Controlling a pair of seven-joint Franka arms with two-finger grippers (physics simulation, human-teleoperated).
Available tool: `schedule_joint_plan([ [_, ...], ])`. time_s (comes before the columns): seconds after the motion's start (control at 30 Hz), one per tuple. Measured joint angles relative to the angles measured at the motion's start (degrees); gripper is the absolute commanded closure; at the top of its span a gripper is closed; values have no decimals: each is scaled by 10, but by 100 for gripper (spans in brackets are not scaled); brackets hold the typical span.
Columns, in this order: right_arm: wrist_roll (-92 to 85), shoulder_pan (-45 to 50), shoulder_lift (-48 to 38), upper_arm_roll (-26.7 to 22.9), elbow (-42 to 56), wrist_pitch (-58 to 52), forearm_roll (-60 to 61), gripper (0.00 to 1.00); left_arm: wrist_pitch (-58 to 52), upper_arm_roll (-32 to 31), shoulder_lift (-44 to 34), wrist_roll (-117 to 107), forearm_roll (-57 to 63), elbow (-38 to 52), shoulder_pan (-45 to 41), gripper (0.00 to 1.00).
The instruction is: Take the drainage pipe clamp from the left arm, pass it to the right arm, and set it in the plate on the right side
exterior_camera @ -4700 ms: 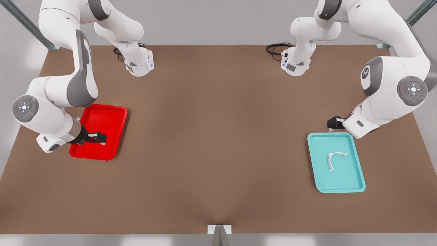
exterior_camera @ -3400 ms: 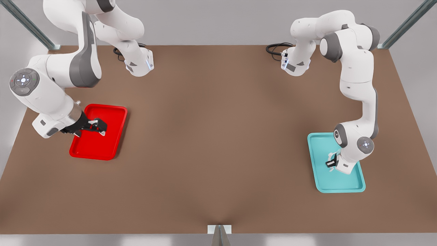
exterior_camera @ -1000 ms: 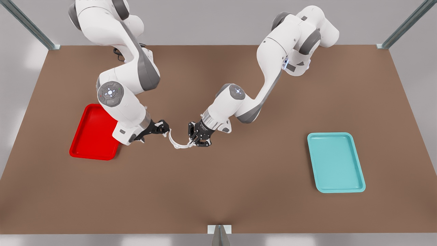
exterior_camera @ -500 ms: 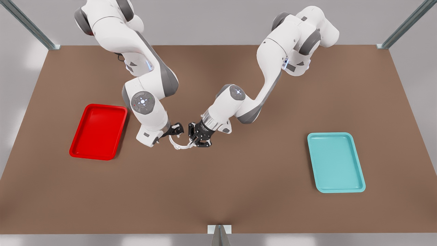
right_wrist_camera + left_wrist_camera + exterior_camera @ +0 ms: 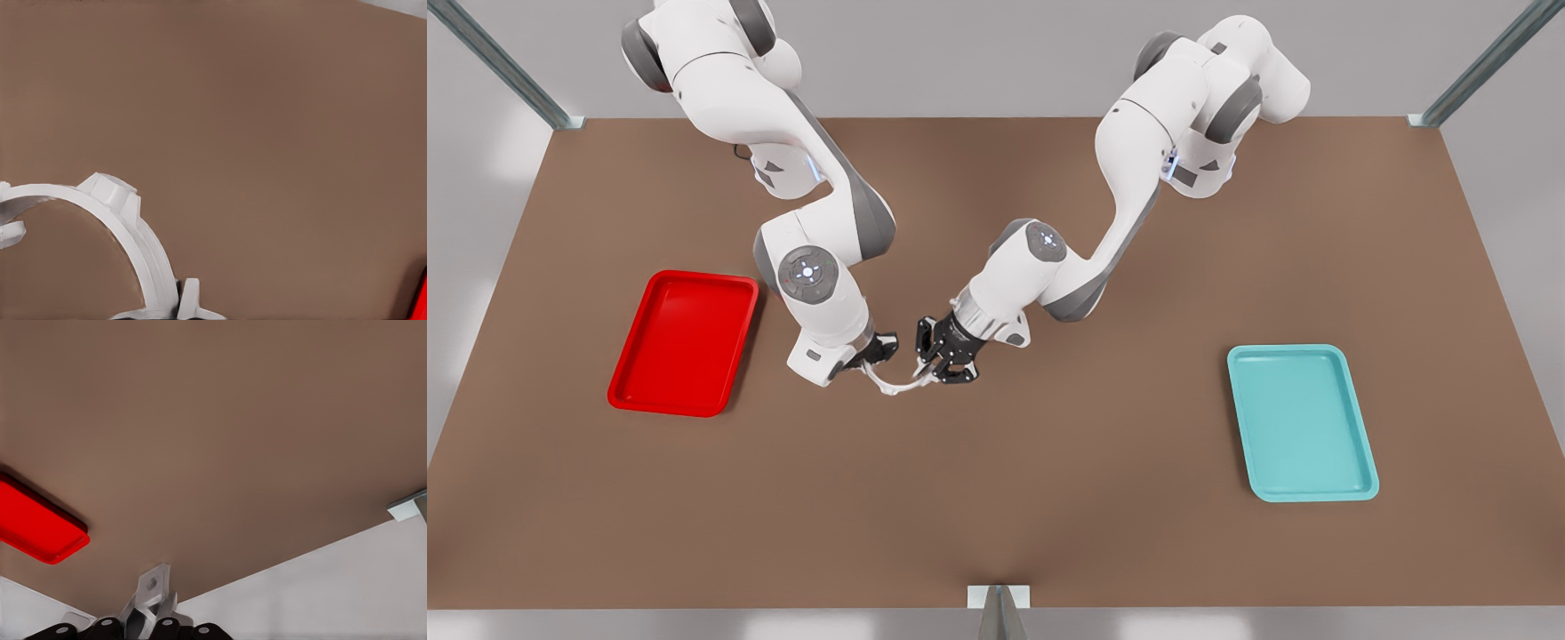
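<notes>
A brown desk (image 5: 1049, 498) fills the scene. Pale grey walls surround it, with metal struts (image 5: 503, 67) at the corners.

The 2 arms have glossy white shells with grey joint bands. Each wrist joint bears a round grey cap with a lit white centre. Both grippers are black; black cables coil at the bases.

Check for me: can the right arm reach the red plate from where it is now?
Probably yes. The right gripper sits at one end of the drainage pipe clamp, and the clamp and the left gripper separate it from the plate nearby. The catch: the left gripper is shut on the clamp's other end.
</notes>
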Motion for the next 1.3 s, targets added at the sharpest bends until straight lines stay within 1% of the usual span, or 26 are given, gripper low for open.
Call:
schedule_joint_plan([
  [0.2,3,-1,0,0,0,7,2,79,-10,1,-23,0,3,-1,2,0],
  [0.3,4,-12,0,0,-2,9,3,79,-55,0,-58,0,3,-7,22,0],
  [0.37,4,-30,-4,0,-10,9,3,79,-113,-1,-79,0,-13,-8,63,0],
  [0.5,4,-108,-30,4,-48,7,3,79,-281,4,-111,44,-55,-8,198,0],
  [0.57,0,-179,-47,28,-75,7,4,79,-360,6,-114,104,-29,-8,242,0],
  [0.67,-12,-311,-91,88,-129,6,4,79,-462,7,-125,246,65,-7,276,0],
  [0.73,-21,-365,-130,102,-174,2,4,79,-513,14,-166,363,103,-24,304,0],
  [0.77,-26,-381,-151,105,-196,-1,4,79,-533,23,-200,425,115,-54,312,0],
  [0.87,-38,-404,-183,106,-228,-20,4,79,-578,30,-269,600,136,-93,329,0],
  [0.93,-47,-418,-175,106,-241,-33,3,79,-596,29,-299,702,143,-108,330,0],
  [1.0,-57,-449,-154,106,-246,-39,3,79,-607,28,-306,793,147,-116,329,0],
  [1.13,-80,-504,-106,106,-245,-44,3,79,-612,28,-293,949,151,-116,326,0],
  [1.3,-102,-512,-62,106,-244,-37,2,79,-614,28,-276,1101,154,-115,326,0],
])
